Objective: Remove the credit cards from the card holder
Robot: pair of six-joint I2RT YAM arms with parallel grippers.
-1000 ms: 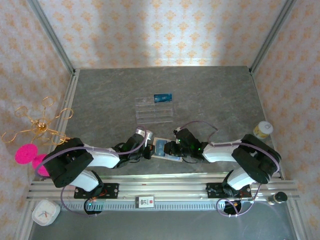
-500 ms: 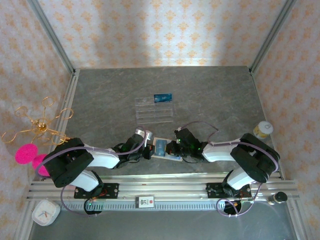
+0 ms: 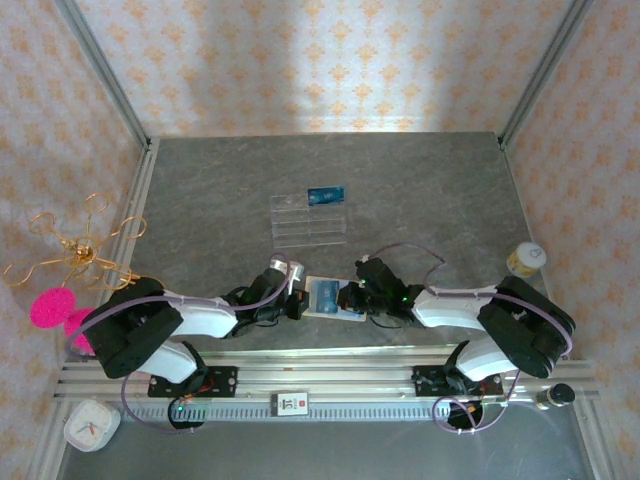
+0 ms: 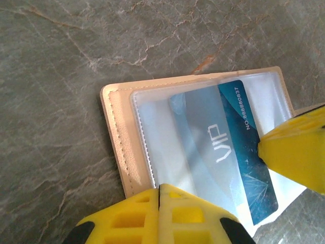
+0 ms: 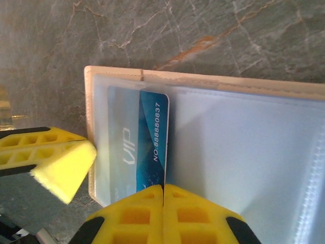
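Beneath patterned walls (image 3: 330, 60) — grey marbled table (image 3: 430, 190) (card holder (image 3: 330, 297) lying open).

The left gripper (image 3: 297, 303) and right gripper (image 3: 352, 298) flank the open card holder (image 3: 332, 313).

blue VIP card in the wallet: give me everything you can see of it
The blue VIP card is a thin, glossy, plastic-looking rectangle with white "VIP" lettering and a number printed along one long edge. It lies flat and slightly skewed in the open beige card holder, mostly under a frosted clear pocket, with one long strip uncovered. The shut yellow fingertips of the right gripper sit on that exposed strip; whether they pinch or press is unclear.
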